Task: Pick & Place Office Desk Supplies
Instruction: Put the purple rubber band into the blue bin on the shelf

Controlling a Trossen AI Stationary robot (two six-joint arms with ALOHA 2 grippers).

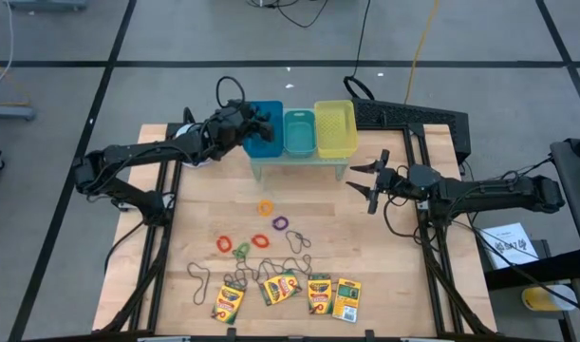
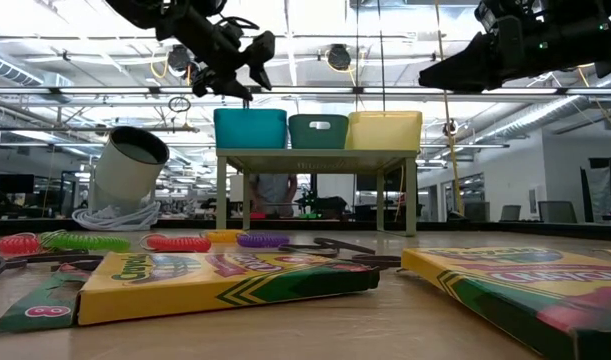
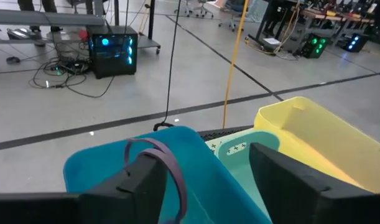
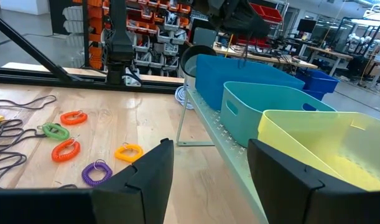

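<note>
My left gripper (image 3: pixel 205 162) hovers open over the blue bin (image 1: pixel 264 133) at the table's far side. A thin greyish-purple loop (image 3: pixel 168 165) curves past one of its fingers above the bin's inside. My right gripper (image 1: pixel 373 180) waits open, in the air to the right of the bins' stand. Several yellow-and-green crayon boxes (image 1: pixel 319 294) lie flat near the front edge. Ring bands lie mid-table: orange (image 1: pixel 265 206), purple (image 1: pixel 280 223), red (image 1: pixel 224 244) and green (image 1: pixel 241 250). Thin wiry loops (image 1: pixel 299 239) lie among them. My left gripper has the thin loop's upper curve (image 3: pixel 153 144) lying over the tip of one finger (image 3: pixel 140 180), with the rest hanging down into the blue bin. The fingers stand apart and do not pinch it. Whether the loop rests on the finger or only passes it, I cannot tell.
The blue, teal (image 1: pixel 299 133) and yellow (image 1: pixel 334 128) bins stand side by side on a small pale-green stand (image 1: pixel 299 163). A silvery-white roll (image 2: pixel 130 170) leans at the far left. Bare wood lies between the stand and the ring bands.
</note>
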